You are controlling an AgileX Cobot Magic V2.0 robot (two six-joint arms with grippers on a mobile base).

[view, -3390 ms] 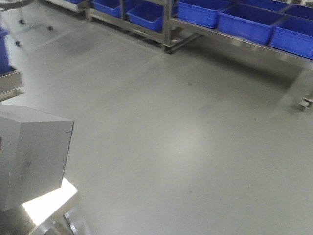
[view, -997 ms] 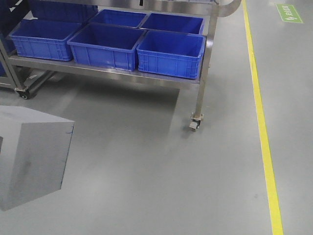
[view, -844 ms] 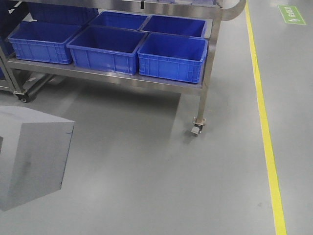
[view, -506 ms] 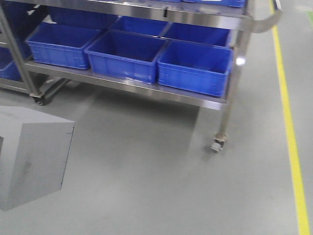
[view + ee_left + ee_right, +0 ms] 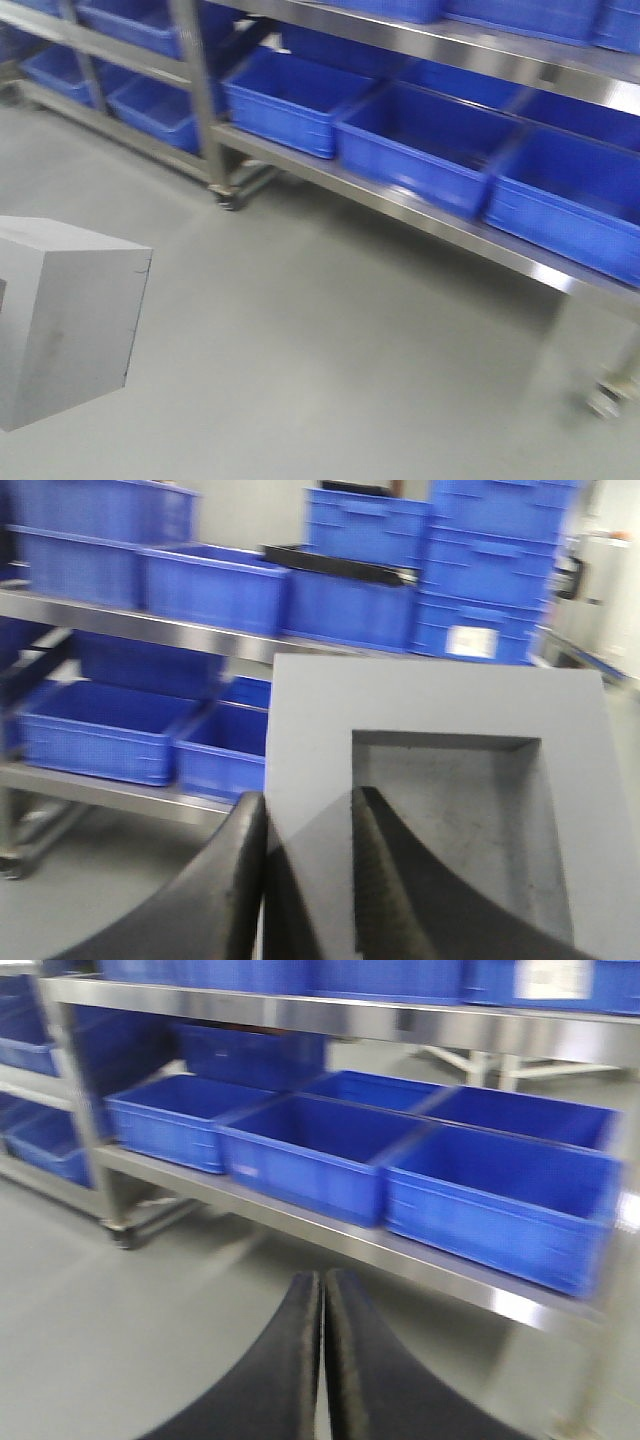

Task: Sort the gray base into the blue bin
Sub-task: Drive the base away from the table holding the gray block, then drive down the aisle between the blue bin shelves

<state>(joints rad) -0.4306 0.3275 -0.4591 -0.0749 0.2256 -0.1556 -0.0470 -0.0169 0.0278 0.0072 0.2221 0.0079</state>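
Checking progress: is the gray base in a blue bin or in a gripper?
Held by the left gripper: its fingers pinch a wall of the gray base, one inside its recess.

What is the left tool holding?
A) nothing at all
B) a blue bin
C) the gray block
C: in the left wrist view the left tool is clamped on one wall of the gray base, with one finger down in its square recess and the other against the outer side.
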